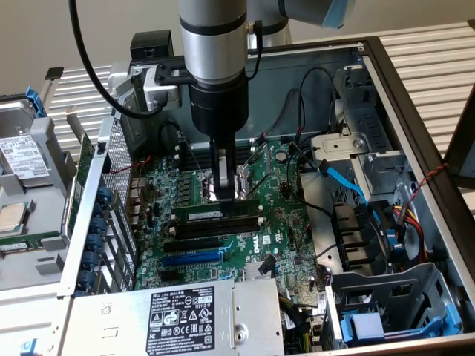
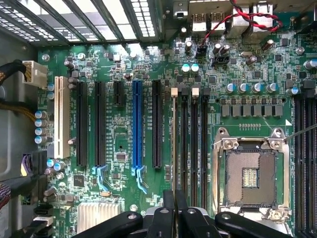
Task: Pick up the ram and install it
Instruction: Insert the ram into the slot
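The ram (image 1: 208,214), a thin dark-green stick with a pale label strip, stands on edge in the black memory slot nearest the blue slot on the green motherboard (image 1: 278,222). My gripper (image 1: 225,194) comes straight down from the arm and meets its upper edge a little past its middle. In the wrist view the ram (image 2: 173,139) is a thin pale line running along that slot and ending between my black fingers (image 2: 168,206). The gripper (image 2: 174,198) is shut on it.
Beside the ram lie bare black memory slots (image 2: 193,148), then the open CPU socket (image 2: 250,176). A long blue slot (image 2: 137,124) and black expansion slots lie on the other side. Cables and a blue lead (image 1: 341,182) hang at the exterior view's right. The power supply (image 1: 178,319) is in front.
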Motion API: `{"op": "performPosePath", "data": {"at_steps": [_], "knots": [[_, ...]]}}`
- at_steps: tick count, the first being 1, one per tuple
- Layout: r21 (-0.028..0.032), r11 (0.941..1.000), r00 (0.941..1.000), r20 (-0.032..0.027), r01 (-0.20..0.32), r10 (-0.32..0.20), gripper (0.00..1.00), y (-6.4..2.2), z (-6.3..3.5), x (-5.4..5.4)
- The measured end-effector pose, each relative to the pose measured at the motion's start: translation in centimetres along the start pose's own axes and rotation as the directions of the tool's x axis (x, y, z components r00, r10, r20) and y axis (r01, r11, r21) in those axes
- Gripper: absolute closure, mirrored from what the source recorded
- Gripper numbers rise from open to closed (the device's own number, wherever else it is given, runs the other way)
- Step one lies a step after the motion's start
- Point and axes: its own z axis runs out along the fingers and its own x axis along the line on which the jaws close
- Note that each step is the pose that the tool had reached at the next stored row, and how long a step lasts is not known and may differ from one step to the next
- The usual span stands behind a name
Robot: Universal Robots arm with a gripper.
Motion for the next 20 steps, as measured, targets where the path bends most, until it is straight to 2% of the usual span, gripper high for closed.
{"op": "performPosePath", "data": {"at_steps": [3, 7, 11, 20], "knots": [[-0.0036, 1.0, 1.0, -0.0005, 0.0, 0.0, 0.87, 0.01, 0.03, -0.02], [-0.0036, 1.0, 1.0, 0.0006, 0.0, 0.0, 0.87, 0.0, 0.05, -0.02], [-0.004, 1.0, 1.0, 0.0087, 0.0, 0.0, 0.87, 0.0, 0.07, 0.01], [-0.0039, 1.0, 1.0, 0.009, 0.0, 0.0, 0.87, 0.0, 0.35, -0.01]]}}
